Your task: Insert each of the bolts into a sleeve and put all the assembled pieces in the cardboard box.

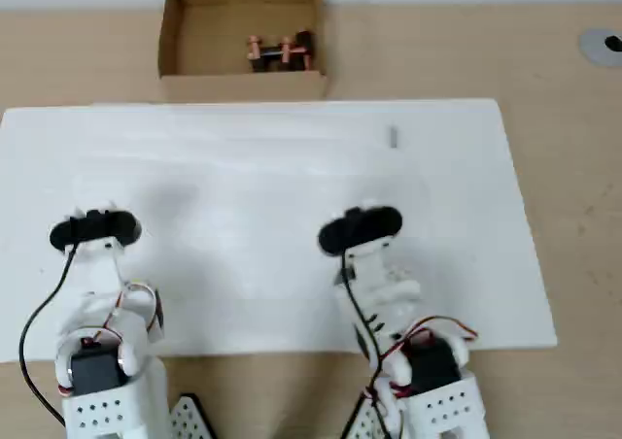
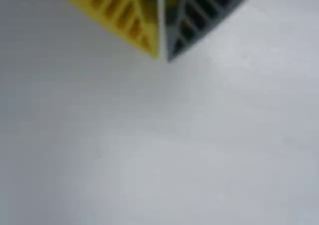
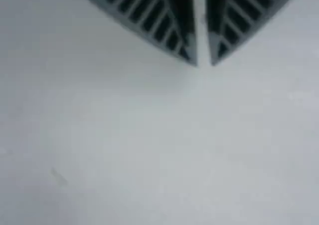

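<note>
My left gripper [image 2: 162, 53] has its yellow and dark fingers pressed tip to tip with nothing between them. My right gripper [image 3: 202, 60] is nearly the same, its two dark fingers drawn in to a thin slit, also empty. Both hang over bare parts of the white sheet [image 1: 437, 216], towards its near edge.

The cardboard box [image 1: 170, 41] stands beyond the sheet's far edge, on the wooden table [image 1: 573, 167]. The assembled pieces [image 1: 282, 52] lie inside it in a small cluster by the right wall. I cannot count them from here.

I see no loose bolt or sleeve on the sheet. There is a small grey sliver [image 1: 394, 136] near the far edge, too small for me to name.

I judge the packing step finished, or close to it. If that sliver is a part, my right arm should go to it next, spread its fingers and come down on it squarely. If not, both arms can rest.
</note>
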Tool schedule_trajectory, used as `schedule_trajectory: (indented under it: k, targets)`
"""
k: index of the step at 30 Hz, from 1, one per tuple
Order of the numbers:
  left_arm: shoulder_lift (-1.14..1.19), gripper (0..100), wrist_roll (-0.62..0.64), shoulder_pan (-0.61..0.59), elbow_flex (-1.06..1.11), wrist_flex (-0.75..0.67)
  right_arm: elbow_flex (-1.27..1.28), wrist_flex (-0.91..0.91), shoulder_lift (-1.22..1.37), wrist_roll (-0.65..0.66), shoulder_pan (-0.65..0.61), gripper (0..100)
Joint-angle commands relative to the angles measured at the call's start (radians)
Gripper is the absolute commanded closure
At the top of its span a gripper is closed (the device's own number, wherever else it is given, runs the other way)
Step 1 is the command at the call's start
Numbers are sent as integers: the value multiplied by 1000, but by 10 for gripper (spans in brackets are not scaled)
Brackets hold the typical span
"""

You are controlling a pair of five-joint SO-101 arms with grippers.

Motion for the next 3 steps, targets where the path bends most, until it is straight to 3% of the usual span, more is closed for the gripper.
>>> schedule_trajectory:
  k: [1, 3]
  targets:
    - [-7, 993, -8, -15, -5, -14, 1, -12, -79, -5, 21, 988]
    - [-7, 993, -8, -15, -5, -14, 1, -12, -79, -5, 21, 988]
